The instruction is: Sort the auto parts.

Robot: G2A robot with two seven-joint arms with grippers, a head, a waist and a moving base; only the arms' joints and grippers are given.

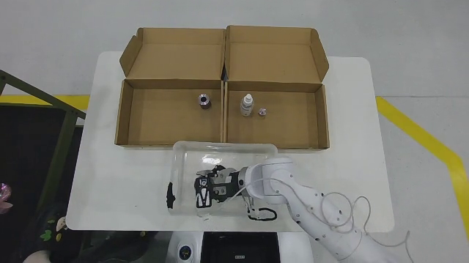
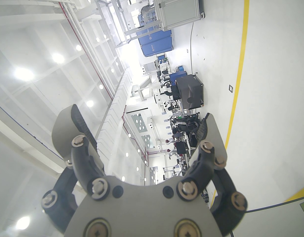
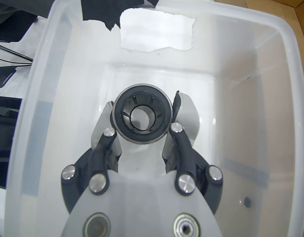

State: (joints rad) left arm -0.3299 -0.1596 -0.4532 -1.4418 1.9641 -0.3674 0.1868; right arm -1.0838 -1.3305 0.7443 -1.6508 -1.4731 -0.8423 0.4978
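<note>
R tool [image 3: 143,107] pinches round bearing [image 3: 124,110] across its rim inside clear bin [image 3: 287,50], L tool [image 2: 140,114] spread, empty; risk: smooth curved metal may slip from pads on lift.

Boxes: two cardboard ones, left box [image 1: 161,120] and right box [image 1: 293,122]
Bins: just one clear bin [image 1: 223,145]
Metal rings: two, a metal ring [image 1: 204,100] in the left box and another metal ring [image 3: 142,98] in the bin (they look like the same sort to me)
White bottle-shaped part [image 1: 248,105]: one
Tiny part [image 1: 262,112] beside it: one, too small to make out
Little black bit [image 3: 247,201]: one
Grippers: two, left gripper [image 2: 141,114] and right gripper [image 3: 143,104]
Bench [image 1: 352,160]: one
</note>
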